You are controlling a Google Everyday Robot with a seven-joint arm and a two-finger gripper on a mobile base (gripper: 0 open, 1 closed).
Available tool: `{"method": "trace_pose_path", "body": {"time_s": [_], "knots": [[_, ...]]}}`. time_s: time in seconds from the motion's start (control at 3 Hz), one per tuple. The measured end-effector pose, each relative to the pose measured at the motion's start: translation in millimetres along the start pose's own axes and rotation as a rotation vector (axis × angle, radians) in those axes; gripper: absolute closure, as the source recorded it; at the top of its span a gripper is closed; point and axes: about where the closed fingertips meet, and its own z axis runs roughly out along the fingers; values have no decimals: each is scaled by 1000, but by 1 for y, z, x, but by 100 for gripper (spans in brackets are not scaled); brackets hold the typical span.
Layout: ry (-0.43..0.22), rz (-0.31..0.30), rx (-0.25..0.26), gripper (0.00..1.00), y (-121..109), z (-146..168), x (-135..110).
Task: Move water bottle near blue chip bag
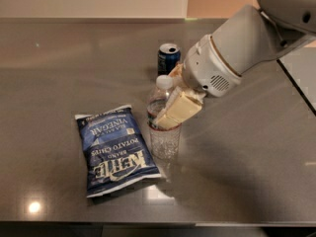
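Observation:
The water bottle (164, 137) is clear ribbed plastic with a white cap and stands upright on the grey table, just right of the blue chip bag (114, 149). The bag lies flat with white "Kettle" lettering. My gripper (172, 106) reaches in from the upper right. Its cream fingers (178, 110) are opening around the bottle's upper body and label band, below the cap. The bottle's base is a short gap from the bag's right edge.
A short dark blue soda can (168, 59) stands upright behind the bottle, close to my wrist. My white arm (247, 43) crosses the upper right. The table's (247, 172) right edge runs along the far right.

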Motion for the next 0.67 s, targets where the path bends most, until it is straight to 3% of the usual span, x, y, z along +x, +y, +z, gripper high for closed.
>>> {"method": "trace_pose_path", "body": {"time_s": [0.67], "knots": [[4, -1, 14, 36, -1, -1, 3]]}}
